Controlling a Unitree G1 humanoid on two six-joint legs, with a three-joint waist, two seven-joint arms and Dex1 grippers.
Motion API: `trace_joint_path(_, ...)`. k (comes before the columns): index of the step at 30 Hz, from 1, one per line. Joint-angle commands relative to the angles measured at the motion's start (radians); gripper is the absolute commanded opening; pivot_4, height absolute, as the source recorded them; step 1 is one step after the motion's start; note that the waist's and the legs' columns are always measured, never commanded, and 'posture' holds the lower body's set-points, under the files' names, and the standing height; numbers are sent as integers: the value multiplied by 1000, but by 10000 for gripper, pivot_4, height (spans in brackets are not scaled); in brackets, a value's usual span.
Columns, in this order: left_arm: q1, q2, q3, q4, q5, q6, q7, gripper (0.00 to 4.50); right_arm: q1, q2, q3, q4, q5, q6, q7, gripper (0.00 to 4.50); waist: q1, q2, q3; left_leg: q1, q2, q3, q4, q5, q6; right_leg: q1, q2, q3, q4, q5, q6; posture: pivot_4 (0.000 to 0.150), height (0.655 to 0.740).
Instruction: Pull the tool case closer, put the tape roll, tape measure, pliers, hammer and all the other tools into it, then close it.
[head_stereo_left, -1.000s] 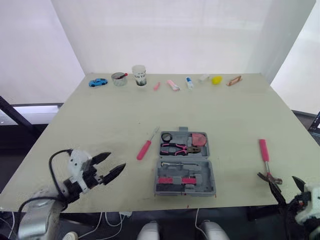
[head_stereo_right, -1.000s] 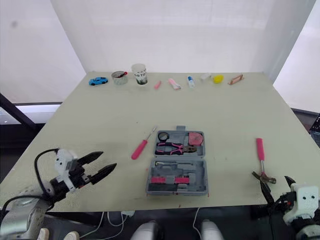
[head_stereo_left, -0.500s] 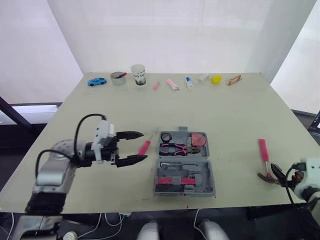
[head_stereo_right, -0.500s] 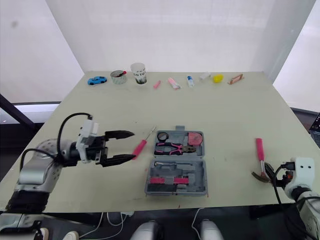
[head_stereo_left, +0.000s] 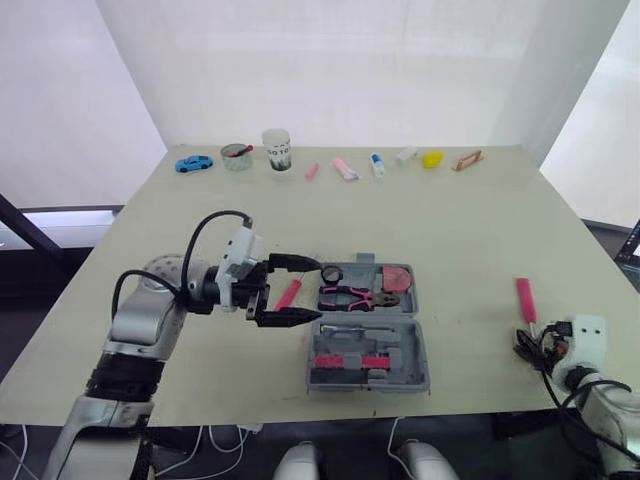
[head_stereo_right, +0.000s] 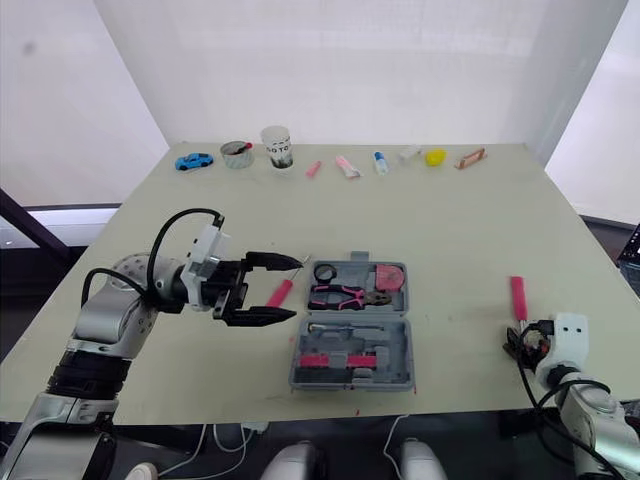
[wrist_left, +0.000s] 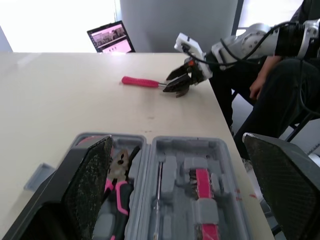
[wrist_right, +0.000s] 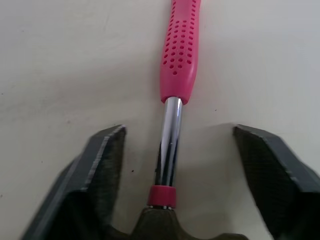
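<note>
The grey tool case (head_stereo_left: 368, 330) lies open mid-table, holding the black tape roll (head_stereo_left: 332, 274), pink tape measure (head_stereo_left: 397, 277) and pliers (head_stereo_left: 358, 297). A pink-handled screwdriver (head_stereo_left: 290, 293) rests on the table just left of the case. My left gripper (head_stereo_left: 305, 290) is open, its fingers hovering well above that screwdriver with the tips at the case's left edge. The pink-handled hammer (head_stereo_left: 526, 300) lies at the right. My right gripper (wrist_right: 170, 150) is open, one finger on each side of the hammer's steel shaft (wrist_right: 170, 135), close to the head.
Along the far edge stand a blue toy car (head_stereo_left: 195, 163), a tin (head_stereo_left: 238, 157), a cup (head_stereo_left: 277, 150), small tubes and a yellow object (head_stereo_left: 432, 159). Beyond the table's right side the left wrist view shows a laptop (wrist_left: 111, 37) and a seated person (wrist_left: 280, 75).
My left arm swung from the front left corner to the case's left side, over the screwdriver. My right gripper turned and came in around the hammer's shaft.
</note>
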Motion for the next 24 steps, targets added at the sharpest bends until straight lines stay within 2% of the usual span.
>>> trace_joint_path(1,-19,3,10,-35,-19,0,-13,45000,-10,-4,8,32,-14,36,-13,17810,-1,0,0,0,0,0,0,0,0,0,0,0,0,0,0,1500,7400)
trace_joint_path(3,-22,3,10,-37,-22,1,-15,45000,-20,-3,6,40,-14,61,-22,8563,-2,-1,0,0,0,0,0,0,0,0,0,0,0,0,0,1500,7400)
trace_joint_path(4,-25,2,8,-38,-22,0,-16,45000,-25,-2,3,48,-15,77,-30,2564,-2,-1,-1,0,0,0,0,0,0,1,0,0,0,0,-1,1500,7400)
trace_joint_path(5,-26,2,9,-39,-23,0,-18,45000,-28,1,2,56,-20,83,-39,944,-1,-2,-1,1,0,0,0,0,0,1,1,1,0,0,0,1500,7400)
trace_joint_path(12,-33,-10,14,-23,-18,-13,-13,45000,-35,17,10,95,-53,33,-64,944,-1,-6,-3,1,0,0,3,0,0,3,3,5,0,-1,2,1500,7400)
trace_joint_path(16,-13,-11,18,-18,-15,-21,-18,45000,-35,41,-1,89,-39,-86,-29,944,-2,-8,-4,1,0,0,3,0,0,3,5,8,0,0,2,1500,7400)
trace_joint_path(21,-10,-22,25,45,5,-60,-17,45000,-10,23,-22,0,-52,-197,-19,944,-2,-3,-2,1,0,0,3,0,0,2,6,9,0,0,1,1500,7400)
trace_joint_path(24,-38,-32,30,76,-3,-77,-26,45000,17,-36,-15,-71,-21,-194,83,944,1,2,1,-1,0,0,2,0,0,1,6,9,0,0,1,1500,7400)
